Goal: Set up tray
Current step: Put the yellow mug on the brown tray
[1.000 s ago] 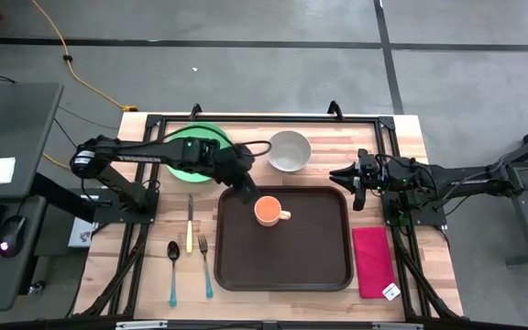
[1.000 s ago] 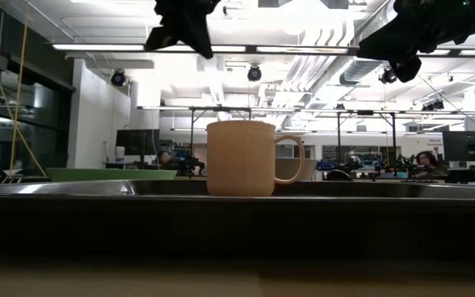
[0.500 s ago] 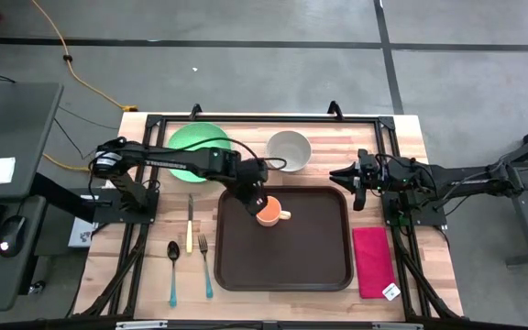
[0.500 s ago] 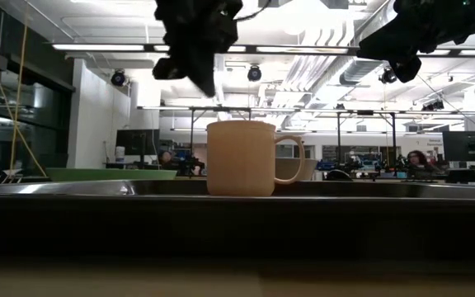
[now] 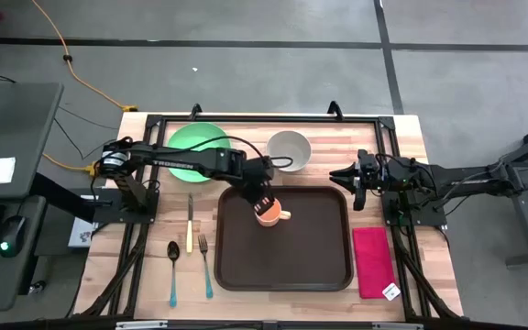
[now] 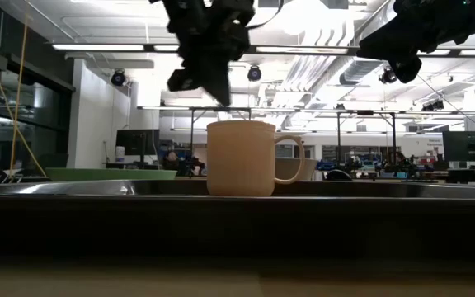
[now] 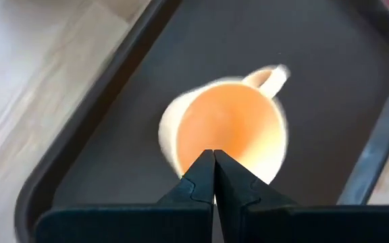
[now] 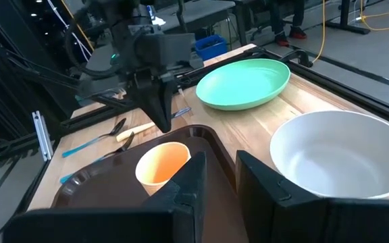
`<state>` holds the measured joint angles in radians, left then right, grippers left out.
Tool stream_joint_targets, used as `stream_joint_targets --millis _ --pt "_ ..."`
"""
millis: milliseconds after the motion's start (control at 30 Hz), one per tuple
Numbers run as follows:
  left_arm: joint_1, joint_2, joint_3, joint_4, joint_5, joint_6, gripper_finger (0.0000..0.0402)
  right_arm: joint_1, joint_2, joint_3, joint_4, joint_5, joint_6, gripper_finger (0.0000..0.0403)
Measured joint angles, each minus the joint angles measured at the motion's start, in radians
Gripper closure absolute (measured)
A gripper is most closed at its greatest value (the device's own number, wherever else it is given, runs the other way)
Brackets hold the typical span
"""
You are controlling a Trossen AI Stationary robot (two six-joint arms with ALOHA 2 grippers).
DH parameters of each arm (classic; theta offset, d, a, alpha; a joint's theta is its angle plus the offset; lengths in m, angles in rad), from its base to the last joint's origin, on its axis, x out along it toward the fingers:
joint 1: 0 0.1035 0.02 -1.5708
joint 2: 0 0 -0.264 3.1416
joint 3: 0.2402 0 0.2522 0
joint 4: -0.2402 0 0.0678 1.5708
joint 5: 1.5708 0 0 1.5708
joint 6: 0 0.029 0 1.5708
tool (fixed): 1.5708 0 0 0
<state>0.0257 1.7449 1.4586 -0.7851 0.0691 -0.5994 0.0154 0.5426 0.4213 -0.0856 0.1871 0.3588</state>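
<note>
One tray [image 5: 287, 257], dark brown with a raised rim, lies on the wooden counter [image 5: 145, 266] between the two arms, and one orange mug [image 5: 268, 212] stands upright in its far left part, handle turned toward the right arm. Beyond the tray's far edge sit one green plate [image 5: 187, 145] and one white bowl [image 5: 290, 149], side by side and apart. Left of the tray lie three pieces of cutlery: a knife [image 5: 190, 231], a fork [image 5: 205, 265] and a spoon [image 5: 172, 268]. One red-pink napkin [image 5: 372, 262] lies just beside the tray's right rim.

The left gripper [image 5: 260, 201] hangs directly over the mug; in the left wrist view its jaws are pressed together, tips meeting above the mug's open mouth [image 7: 225, 131]. From the low view it sits just above the mug's rim [image 6: 239, 124], without visible contact. The right gripper [image 5: 357, 190] waits at the tray's far right corner, over the counter, jaws apart with nothing between them.

The left arm crosses over the near edge of the green plate and covers part of it in the high view. In the low view the tray's rim [image 6: 237, 188] hides the mug's base, and the plate shows only as a thin green edge [image 6: 110, 174]. The left wrist view is smeared, so the mug's outline is soft. A dark frame [image 5: 273, 119] borders the counter.
</note>
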Motion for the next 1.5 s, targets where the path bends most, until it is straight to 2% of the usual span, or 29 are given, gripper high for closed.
stream_joint_targets --millis 267,733,1067,1500 --pt "-0.007 -0.001 0.0 0.031 -0.007 0.055 0.0364 0.0 0.0 0.0 0.0 0.0 0.004 0.0347" --pt "-0.007 -0.001 -0.001 0.024 -0.008 0.042 0.0366 0.0 0.0 0.0 0.0 -0.003 0.044 0.0345" --pt "-0.007 0.007 -0.002 -0.099 -0.029 -0.01 0.0367 0.0 0.0 0.0 -0.001 -0.026 0.066 0.0347" --pt "-0.008 0.007 -0.002 -0.105 -0.062 -0.029 0.0367 -0.011 0.0 0.0 -0.008 -0.041 0.11 0.0346"
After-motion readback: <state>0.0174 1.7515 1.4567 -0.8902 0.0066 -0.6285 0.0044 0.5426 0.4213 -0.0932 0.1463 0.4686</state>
